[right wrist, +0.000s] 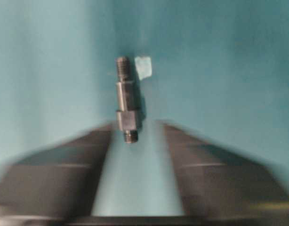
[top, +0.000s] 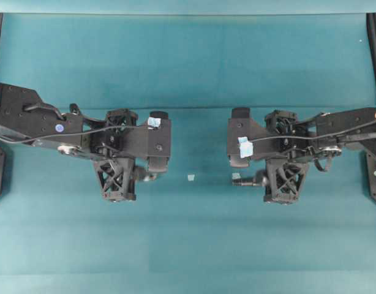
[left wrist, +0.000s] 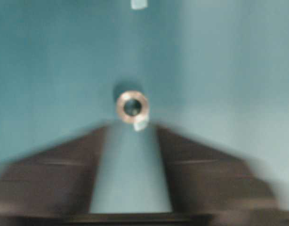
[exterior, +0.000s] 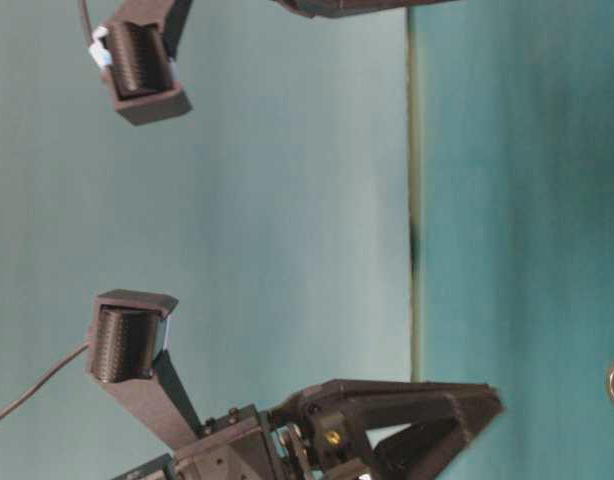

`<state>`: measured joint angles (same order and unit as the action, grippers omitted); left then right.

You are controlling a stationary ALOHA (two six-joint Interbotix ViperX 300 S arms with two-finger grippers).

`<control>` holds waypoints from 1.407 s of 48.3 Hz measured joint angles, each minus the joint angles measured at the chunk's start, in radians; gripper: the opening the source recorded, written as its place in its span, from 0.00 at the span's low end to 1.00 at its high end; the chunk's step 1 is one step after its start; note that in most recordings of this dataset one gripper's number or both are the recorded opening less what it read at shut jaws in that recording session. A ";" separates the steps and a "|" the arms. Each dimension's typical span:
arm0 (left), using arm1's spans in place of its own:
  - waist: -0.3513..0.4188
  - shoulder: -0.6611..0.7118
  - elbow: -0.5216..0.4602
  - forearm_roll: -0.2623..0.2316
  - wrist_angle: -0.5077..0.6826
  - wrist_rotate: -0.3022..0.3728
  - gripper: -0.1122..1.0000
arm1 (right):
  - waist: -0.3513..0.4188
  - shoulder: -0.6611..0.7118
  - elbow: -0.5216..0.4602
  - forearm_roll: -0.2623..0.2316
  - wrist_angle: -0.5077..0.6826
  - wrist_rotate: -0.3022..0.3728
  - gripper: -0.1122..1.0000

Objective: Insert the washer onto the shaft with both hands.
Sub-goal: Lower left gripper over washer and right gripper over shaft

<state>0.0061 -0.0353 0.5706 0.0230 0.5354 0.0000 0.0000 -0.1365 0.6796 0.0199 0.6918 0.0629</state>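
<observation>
Looks like we're at the pickup step: washer (left wrist: 132,105) and shaft (right wrist: 126,101) both lie loose mid-table, each just ahead of its released, empty gripper, left gripper (left wrist: 131,141) and right gripper (right wrist: 134,136), so next each needs to drop and pinch.

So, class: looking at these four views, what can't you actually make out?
- Overhead: washer hidden under the left arm; shaft partly covered by the right arm.
- Table-level: shaft out of frame.
- Left wrist: left gripper fingers smeared by blur.
- Right wrist: right gripper fingers likewise.
</observation>
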 measured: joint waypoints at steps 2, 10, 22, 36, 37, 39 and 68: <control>0.000 0.000 0.002 0.000 -0.009 0.002 0.79 | 0.000 0.006 -0.002 0.000 0.002 0.000 0.54; 0.000 0.000 0.005 0.000 -0.040 0.002 0.80 | 0.000 0.025 0.005 -0.002 -0.002 0.002 0.94; 0.000 0.012 0.025 0.000 -0.048 0.002 0.83 | 0.000 0.028 0.023 -0.005 -0.038 0.002 0.93; 0.000 0.058 0.055 0.000 -0.126 0.003 0.82 | 0.011 0.044 0.038 -0.005 -0.071 0.000 0.92; 0.002 0.064 0.055 0.000 -0.130 0.003 0.82 | 0.012 0.046 0.038 -0.005 -0.074 0.000 0.91; 0.002 0.072 0.055 0.000 -0.138 0.003 0.82 | 0.014 0.049 0.038 -0.005 -0.077 0.000 0.91; 0.002 0.181 0.040 0.000 -0.193 -0.008 0.82 | 0.026 0.095 0.069 -0.005 -0.147 -0.002 0.91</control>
<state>0.0077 0.1457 0.6105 0.0230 0.3421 -0.0077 0.0261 -0.0414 0.7486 0.0153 0.5446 0.0614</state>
